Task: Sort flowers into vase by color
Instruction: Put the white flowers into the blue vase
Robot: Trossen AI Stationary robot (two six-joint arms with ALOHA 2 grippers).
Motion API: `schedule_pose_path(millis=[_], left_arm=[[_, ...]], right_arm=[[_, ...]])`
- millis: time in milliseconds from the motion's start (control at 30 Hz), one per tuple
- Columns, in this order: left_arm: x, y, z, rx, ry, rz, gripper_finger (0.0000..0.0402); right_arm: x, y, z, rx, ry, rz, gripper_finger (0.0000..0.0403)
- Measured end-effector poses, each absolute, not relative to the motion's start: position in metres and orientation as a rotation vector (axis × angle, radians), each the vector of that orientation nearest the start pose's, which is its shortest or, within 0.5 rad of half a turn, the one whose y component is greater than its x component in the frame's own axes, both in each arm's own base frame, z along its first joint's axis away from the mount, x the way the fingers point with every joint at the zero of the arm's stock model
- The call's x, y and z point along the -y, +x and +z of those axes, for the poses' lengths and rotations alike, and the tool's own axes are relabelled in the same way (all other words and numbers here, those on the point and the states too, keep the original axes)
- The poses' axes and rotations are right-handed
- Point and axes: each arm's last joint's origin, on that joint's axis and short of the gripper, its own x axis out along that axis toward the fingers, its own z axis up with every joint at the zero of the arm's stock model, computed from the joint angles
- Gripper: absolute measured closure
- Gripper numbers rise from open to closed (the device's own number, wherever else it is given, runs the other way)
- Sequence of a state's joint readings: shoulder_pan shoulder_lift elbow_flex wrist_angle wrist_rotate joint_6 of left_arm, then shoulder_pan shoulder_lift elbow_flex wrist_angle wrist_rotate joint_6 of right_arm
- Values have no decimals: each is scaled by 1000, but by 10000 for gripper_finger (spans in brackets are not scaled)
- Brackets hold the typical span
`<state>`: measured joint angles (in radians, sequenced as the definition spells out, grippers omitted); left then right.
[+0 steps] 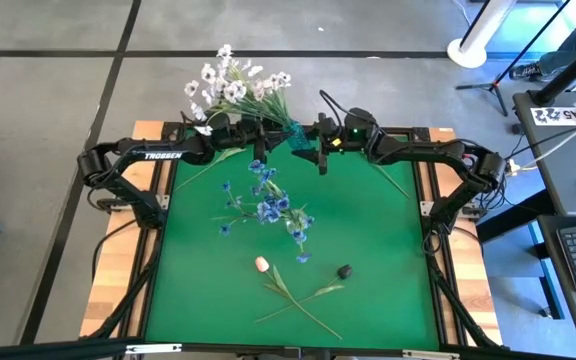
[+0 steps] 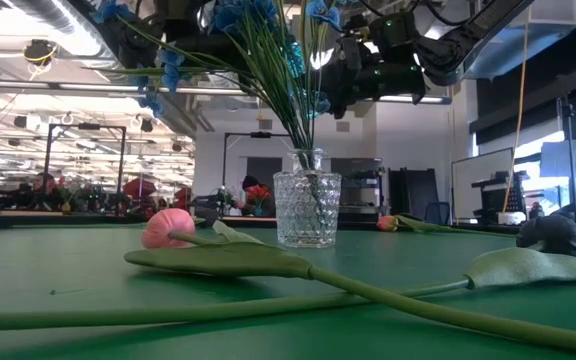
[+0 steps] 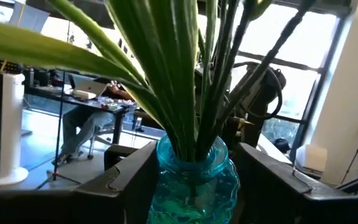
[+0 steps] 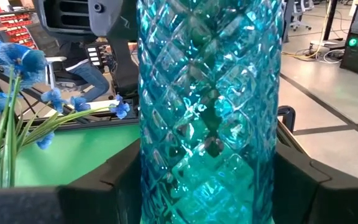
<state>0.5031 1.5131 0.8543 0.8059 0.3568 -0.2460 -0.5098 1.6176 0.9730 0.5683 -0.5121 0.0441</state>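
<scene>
Two dark jointed arms, the left arm [image 1: 158,155] lettered TROSSEN in white, a green light on the right arm [image 1: 346,131].

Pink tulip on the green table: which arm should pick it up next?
Probably left. The pink tulip lies slightly toward the left arm's side, and the right gripper is shut on the teal vase. The left gripper is at that vase too.

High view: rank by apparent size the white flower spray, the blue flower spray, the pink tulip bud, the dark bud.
Largest to smallest:
1. white flower spray and blue flower spray, too alike in spread to separate
2. pink tulip bud and dark bud, both tiny and near equal; no clear order between them
</scene>
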Motion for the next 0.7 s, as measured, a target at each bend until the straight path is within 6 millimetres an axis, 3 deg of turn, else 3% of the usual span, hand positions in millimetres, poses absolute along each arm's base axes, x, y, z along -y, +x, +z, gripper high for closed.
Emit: schedule_pose_path(millis=[433, 700], left_arm=[[-149, 294, 277, 141, -175, 165, 259], [-149, 295, 276, 140, -174, 173, 260]], right_arm=[[162, 319, 259, -79, 90, -3, 157], [162, 319, 258, -84, 91, -5, 157]])
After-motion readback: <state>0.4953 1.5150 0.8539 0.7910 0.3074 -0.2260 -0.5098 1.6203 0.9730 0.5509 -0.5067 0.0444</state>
